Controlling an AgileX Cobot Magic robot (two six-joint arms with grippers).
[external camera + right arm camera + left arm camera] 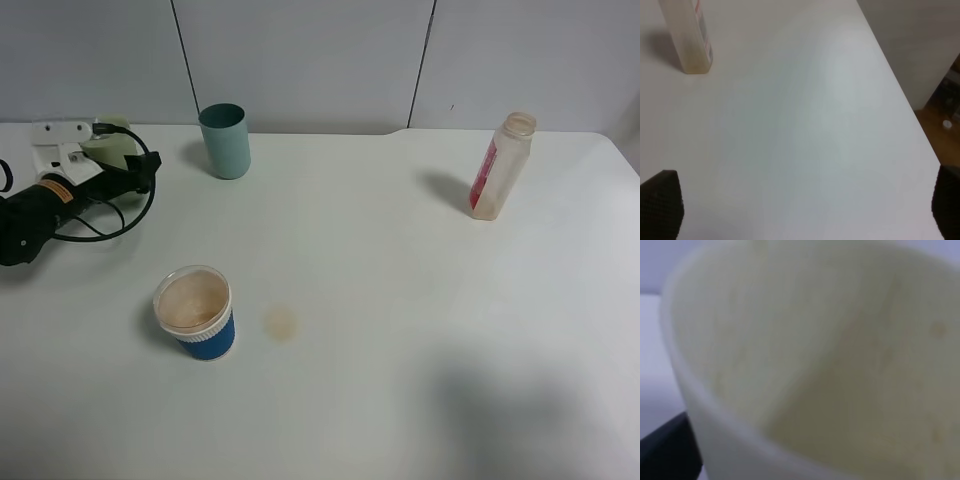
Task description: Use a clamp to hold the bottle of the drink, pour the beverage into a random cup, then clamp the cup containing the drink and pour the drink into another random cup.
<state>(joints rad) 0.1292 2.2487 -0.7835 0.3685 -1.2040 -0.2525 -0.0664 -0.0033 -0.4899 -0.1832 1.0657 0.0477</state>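
Left pincer [110, 150] at table's [400, 300] far left edge, jaws released around yellow-green cup [815, 365]; only wrist view shows its emptied inside. Right pincer [800, 205] spread wide, empty. Bottle [501, 166] upright near far right corner. Blue cup [196, 312] holds beverage [192, 299].

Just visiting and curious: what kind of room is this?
Probably a lab test bench: a bare white table against plain grey panels, two robot arms, a few cups and a bottle.

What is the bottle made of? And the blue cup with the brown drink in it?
The bottle looks like thin cloudy plastic: light shows through it, and a red label wraps one side. The blue cup could be paper or plastic; its matte blue wall, ribbed band and white rim leave that open.
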